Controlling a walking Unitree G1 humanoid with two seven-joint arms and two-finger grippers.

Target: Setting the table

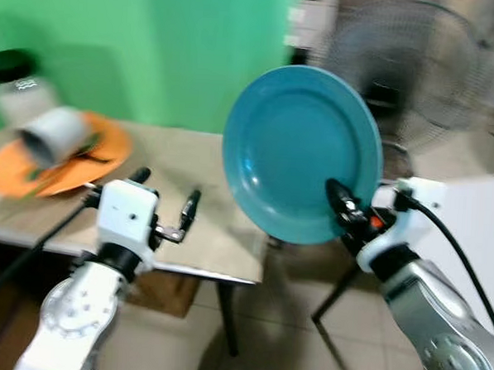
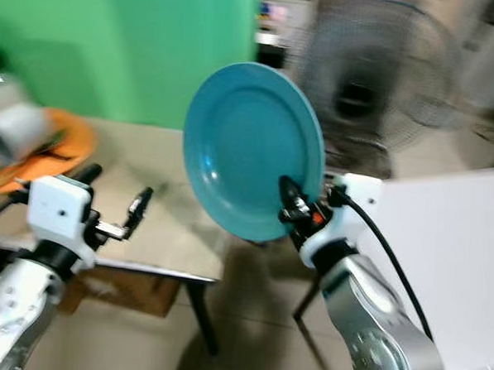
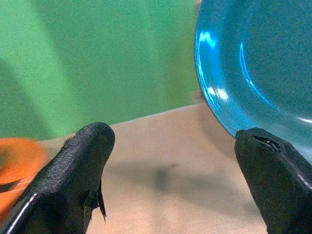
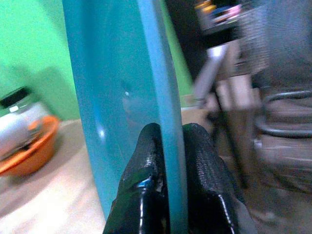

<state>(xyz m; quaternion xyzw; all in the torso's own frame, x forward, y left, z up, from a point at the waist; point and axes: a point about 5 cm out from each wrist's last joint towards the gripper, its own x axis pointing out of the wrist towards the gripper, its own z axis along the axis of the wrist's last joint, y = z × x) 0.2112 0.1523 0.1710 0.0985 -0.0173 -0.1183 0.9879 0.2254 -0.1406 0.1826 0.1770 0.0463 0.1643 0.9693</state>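
While upright on edge | blue plate [image 1: 303, 151] | clamped by right hand [image 1: 343, 208]

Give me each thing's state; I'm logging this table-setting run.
blue plate: held on edge in the air, pinched at its rim
right gripper: shut on the plate
left gripper: open, over the table
orange plate: on the table, cup lying on it

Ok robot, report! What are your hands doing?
Right gripper shut on blue plate, held upright. Left gripper open over table. Orange plate with cup sits far left.
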